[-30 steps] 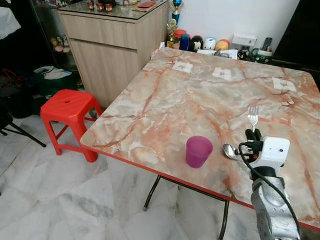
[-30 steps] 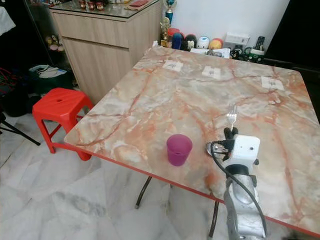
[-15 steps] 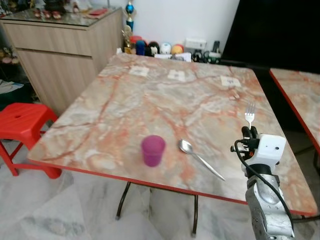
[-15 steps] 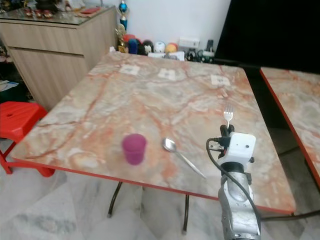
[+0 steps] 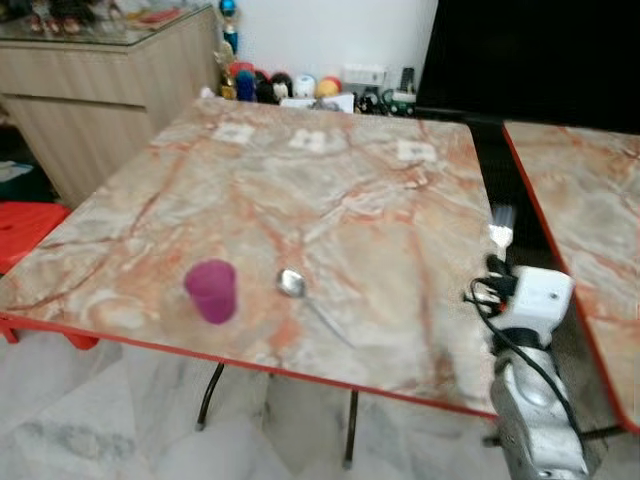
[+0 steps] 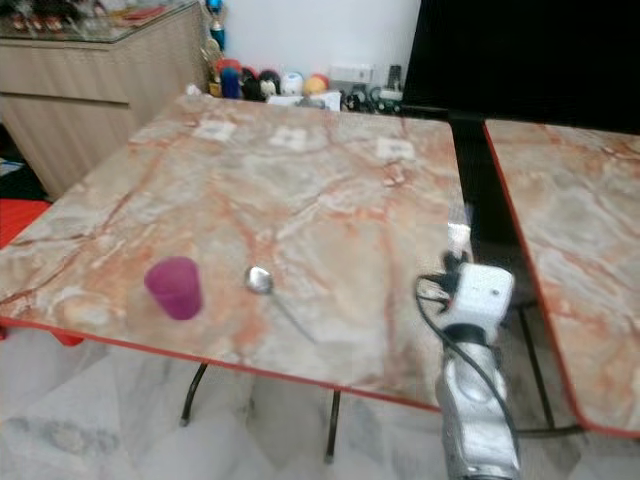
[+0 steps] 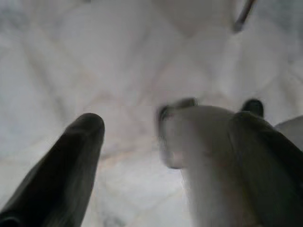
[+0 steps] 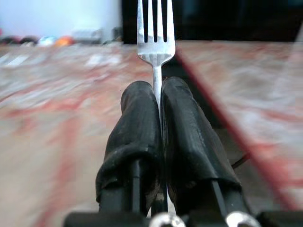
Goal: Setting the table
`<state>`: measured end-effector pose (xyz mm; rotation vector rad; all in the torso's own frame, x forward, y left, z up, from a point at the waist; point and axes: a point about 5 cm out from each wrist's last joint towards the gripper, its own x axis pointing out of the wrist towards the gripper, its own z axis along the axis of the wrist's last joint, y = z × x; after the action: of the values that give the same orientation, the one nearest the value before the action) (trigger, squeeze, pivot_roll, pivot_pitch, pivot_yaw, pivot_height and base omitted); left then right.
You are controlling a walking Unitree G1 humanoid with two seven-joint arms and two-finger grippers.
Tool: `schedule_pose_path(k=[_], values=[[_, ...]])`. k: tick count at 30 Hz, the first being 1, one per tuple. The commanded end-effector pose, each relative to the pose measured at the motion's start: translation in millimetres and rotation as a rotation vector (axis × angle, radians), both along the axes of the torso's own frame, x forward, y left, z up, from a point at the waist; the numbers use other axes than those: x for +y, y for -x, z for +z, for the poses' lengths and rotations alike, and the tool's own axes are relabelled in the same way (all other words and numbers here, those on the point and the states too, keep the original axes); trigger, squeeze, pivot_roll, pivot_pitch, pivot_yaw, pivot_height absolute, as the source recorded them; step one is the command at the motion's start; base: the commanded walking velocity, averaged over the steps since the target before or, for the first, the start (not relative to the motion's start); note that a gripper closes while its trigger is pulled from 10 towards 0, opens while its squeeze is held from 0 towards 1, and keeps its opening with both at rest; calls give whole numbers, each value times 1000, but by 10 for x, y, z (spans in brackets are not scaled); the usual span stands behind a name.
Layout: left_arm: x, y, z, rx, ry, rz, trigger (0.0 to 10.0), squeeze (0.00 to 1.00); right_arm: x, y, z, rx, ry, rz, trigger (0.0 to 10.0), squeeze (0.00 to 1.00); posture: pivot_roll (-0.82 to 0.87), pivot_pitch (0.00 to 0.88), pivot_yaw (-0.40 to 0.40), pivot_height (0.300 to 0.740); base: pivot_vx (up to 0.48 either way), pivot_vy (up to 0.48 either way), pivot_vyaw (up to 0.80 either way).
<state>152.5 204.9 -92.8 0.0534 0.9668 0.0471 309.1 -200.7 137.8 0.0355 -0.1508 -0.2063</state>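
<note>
So the right end effector (image 8: 158, 101) is clamped tight on the fork (image 8: 155, 33), tines forward, off the counter's (image 5: 330, 200) 3 o'clock edge. Probably carrying it away from the spoon (image 5: 292, 284) and purple cup (image 5: 211, 290) at 7 o'clock. Left end effector (image 7: 142, 146) hangs open over the floor.

I hold a silver fork (image 8: 155, 38) level in my right gripper (image 8: 158, 101), its handle pinched between my two black fingers, tines pointing forward, just past the right edge of the marble table (image 5: 330, 190). A purple cup (image 5: 211, 291) stands upright near the table's front edge. A silver spoon (image 5: 305, 297) lies flat just beside it, to its right, bowl toward the cup.
</note>
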Motion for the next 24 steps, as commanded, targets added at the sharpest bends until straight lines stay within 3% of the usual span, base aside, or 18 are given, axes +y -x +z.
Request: schedule_pose_path(k=[1,14,17,24], values=[[53,58,-15,21,-12,-5,10000,0,-7,22,-3,-7,-7,-11,10000,0,-37,82,-32,740,0,-390,-775],[117,53,1,23,-26,-37,10000,0,-15,18,43,-35,4,-21,10000,0,-39,94,-27,740,0,-391,0],[161,117,-10,31,-28,-34,10000,0,-25,9,100,-58,14,-23,10000,0,-43,99,-27,740,0,-393,0],[133,78,-3,23,-26,-38,10000,0,-58,0,221,-104,56,-49,10000,0,-42,105,-24,740,0,-394,0]])
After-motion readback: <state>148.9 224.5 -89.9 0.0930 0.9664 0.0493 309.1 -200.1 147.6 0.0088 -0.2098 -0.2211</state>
